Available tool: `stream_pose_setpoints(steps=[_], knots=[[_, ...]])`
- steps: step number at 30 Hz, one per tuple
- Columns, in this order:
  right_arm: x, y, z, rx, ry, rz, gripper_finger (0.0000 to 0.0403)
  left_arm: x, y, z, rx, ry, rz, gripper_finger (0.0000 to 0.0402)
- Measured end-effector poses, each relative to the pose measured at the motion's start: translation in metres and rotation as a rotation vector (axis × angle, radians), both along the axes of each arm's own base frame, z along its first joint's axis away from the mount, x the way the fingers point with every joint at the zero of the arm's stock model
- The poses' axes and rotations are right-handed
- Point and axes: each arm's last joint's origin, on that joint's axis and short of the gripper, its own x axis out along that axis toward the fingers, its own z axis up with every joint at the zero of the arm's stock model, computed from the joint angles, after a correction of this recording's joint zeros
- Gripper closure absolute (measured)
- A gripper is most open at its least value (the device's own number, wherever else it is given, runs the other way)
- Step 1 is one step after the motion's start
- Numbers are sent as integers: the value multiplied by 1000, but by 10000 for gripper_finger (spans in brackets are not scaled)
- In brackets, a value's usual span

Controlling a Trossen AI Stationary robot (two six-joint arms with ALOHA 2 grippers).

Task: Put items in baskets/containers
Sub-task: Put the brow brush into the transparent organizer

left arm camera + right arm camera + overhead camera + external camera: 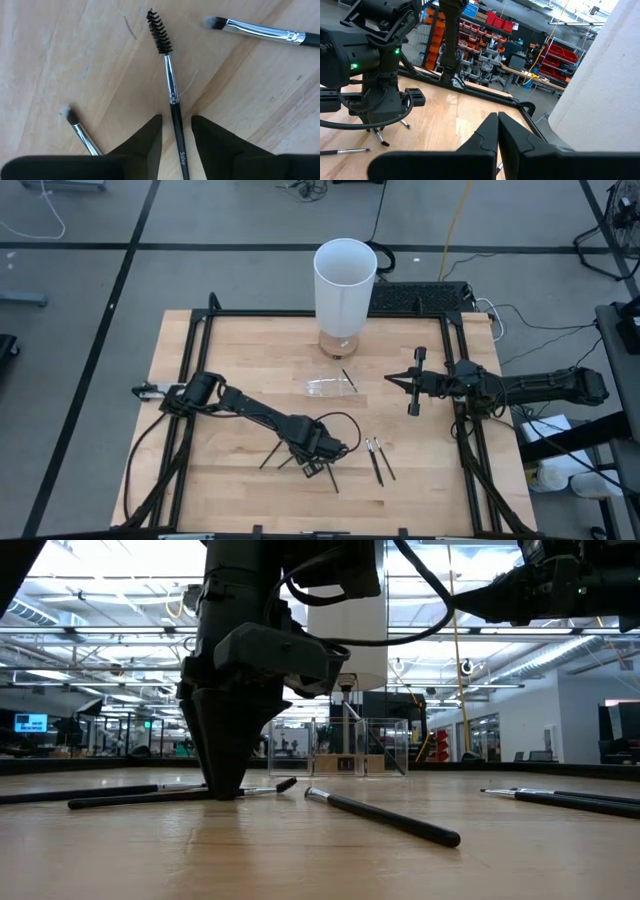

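Note:
The items are thin black makeup brushes with pale or bristled tips, lying flat on the wooden table. My left gripper (176,119) (322,462) points down at the near middle of the table, open. Its fingers stand on either side of the handle of a spoolie brush (170,85) with a gap on each side. Two other brushes (260,30) (80,134) lie close by, and a pair (380,460) lies to its right. One brush (348,380) leans at the clear container (328,386). My right gripper (497,117) (390,378) is shut, in the air right of the container.
A tall white cylinder (345,285) stands at the far middle edge, just behind the clear container. A black frame (300,314) runs around the tabletop. Bare wood lies between the container and the brushes. In the low view a brush (385,817) lies nearest the camera.

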Motion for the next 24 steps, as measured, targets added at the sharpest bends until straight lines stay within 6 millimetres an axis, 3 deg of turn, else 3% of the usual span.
stream_pose_setpoints(steps=[5,24], knots=[[0,0,0,-3,0,0,403,0,3,0,0,9,5,258],[0,0,0,-4,0,-1,403,1,12,8,-73,18,-19,263]])
